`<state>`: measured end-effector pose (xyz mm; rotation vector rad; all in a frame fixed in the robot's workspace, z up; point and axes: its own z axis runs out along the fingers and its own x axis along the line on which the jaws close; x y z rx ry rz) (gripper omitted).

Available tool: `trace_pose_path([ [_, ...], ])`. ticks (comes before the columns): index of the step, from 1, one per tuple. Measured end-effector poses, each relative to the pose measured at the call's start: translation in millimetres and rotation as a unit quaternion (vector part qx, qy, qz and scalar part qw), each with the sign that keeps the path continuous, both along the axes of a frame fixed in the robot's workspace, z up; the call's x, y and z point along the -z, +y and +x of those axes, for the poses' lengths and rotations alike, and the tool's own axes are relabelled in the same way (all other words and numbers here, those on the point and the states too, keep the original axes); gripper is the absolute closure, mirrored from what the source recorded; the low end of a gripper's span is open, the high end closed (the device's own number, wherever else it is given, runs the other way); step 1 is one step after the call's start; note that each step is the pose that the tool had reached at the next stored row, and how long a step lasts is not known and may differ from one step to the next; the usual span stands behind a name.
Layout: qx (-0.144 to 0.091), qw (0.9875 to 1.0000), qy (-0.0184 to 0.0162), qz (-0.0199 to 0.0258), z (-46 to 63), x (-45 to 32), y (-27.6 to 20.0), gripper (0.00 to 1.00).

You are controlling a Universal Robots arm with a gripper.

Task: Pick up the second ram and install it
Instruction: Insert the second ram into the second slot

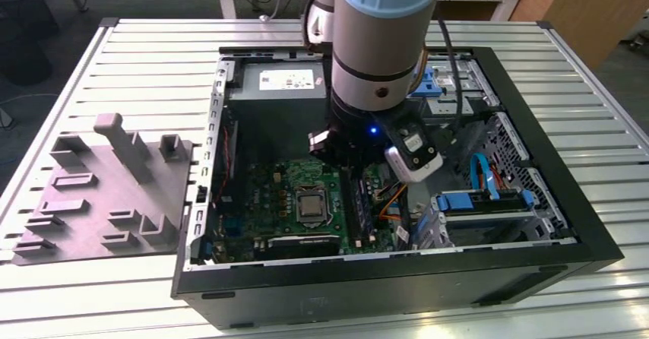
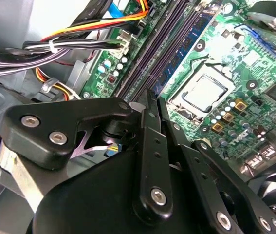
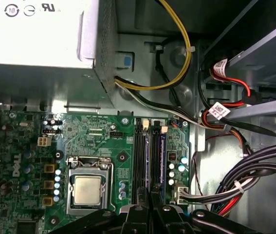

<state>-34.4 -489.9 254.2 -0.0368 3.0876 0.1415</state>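
Matt black end effector (image 2: 156, 100)

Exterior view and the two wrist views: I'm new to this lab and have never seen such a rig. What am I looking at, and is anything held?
The big grey-and-blue tube is a robot arm reaching down into an open computer case on a slatted metal table. The exterior view comes from a camera off the arm; both wrist views come from cameras riding on it, looking past its black gripper at the green motherboard. A grey tray lies beside the case, at the exterior view's left. The gripper hangs just above the long black memory slots, where a blue-green ram seems seated. Whether it grips anything, I cannot tell.
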Motion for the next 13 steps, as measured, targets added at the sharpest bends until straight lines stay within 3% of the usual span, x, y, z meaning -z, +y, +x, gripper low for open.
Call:
trace_pose_path([
  [9,0.011,0.9999,0.0000,0.0023,0.0,7.7,0.0,0.86],
  [13,0.011,0.9999,0.0000,0.0054,-0.1,11.5,0.0,0.86],
])
